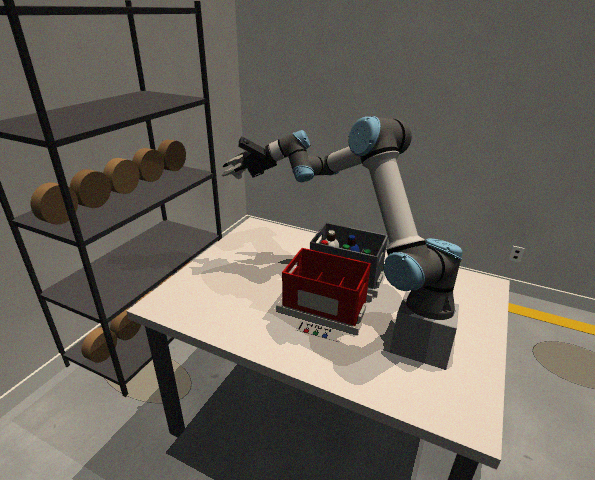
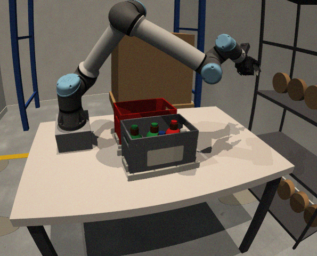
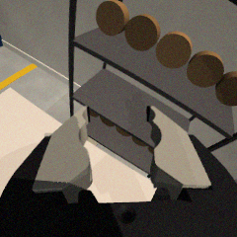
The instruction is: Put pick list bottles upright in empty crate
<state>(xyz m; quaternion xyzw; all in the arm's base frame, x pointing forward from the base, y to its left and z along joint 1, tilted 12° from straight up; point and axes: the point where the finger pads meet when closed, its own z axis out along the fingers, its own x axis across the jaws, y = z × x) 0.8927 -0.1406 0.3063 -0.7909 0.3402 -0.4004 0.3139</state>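
Top view: the tool (image 1: pixel 233 166) (image 2: pixel 257 69) (image 3: pixel 118 107) hangs off towards the shelving, the red crate (image 1: pixel 324 289) (image 2: pixel 144 110) beside the pick list (image 1: pixel 318 330), its counts too small to read; misread those, and wrong bottles go across. Exterior: green-capped bottles (image 2: pixel 154 129) and a red-capped bottle (image 2: pixel 173 126) sit low in the grey crate (image 1: pixel 349 235) (image 2: pixel 161 154), so fingers could clip its loose walls. Wrist: open fingers, nothing between.

Open-frame shelving unit (image 1: pixel 212 134) (image 2: pixel 260 36) (image 3: pixel 72 74), black posts with gray boards; in the top view, 5 round brown discs stand on edge in a row on 1 board, and 2 more show on the lowest. Large brown box (image 2: pixel 153 66), upright behind the table (image 1: pixel 225 330) (image 2: pixel 78 192) (image 3: pixel 25 133). Blue uprights (image 2: pixel 17 69), joined by crossbars. Wall outlet (image 1: pixel 516 253), low on the gray wall (image 1: pixel 442 67) (image 2: pixel 67 41) (image 3: pixel 35 30). Yellow stripe (image 1: pixel 566 321) (image 2: pixel 14 156) (image 3: pixel 19 76), along the floor (image 1: pixel 561 413) (image 2: pixel 97 105) (image 3: pixel 30 54).
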